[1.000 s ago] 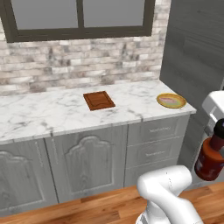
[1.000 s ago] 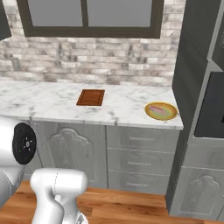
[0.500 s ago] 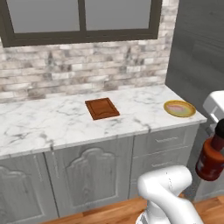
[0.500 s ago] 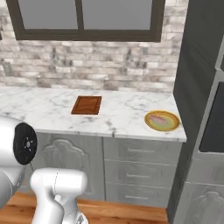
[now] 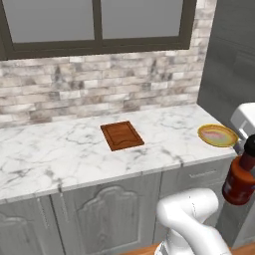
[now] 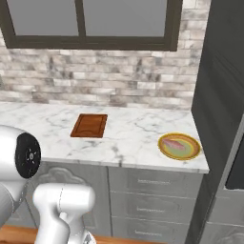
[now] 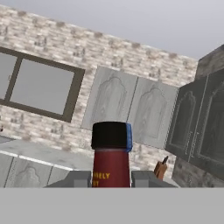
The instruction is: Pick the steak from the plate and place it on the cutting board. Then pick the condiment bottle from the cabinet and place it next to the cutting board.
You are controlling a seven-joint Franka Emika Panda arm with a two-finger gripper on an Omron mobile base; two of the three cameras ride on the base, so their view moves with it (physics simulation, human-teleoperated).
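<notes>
On the marble desk [image 5: 60, 154] lies the cutting board [image 5: 122, 135], bare, well apart from the plate [image 6: 179, 146] bearing the steak [image 6: 177, 145]. Off the desk's right end, the fingers [image 7: 111, 179] are closed tight on the upright condiment bottle [image 5: 240, 179].

Not much to be read here tbh. Yellow lettering is printed on the red label of the slim red-brown, black-capped condiment bottle [image 7: 111, 157], seen up close in the hand view. Only the letters "ELY" can be made out on the upper line; the start of the word is cut off by the curve of the bottle, and the line below is too hidden to be read.
</notes>
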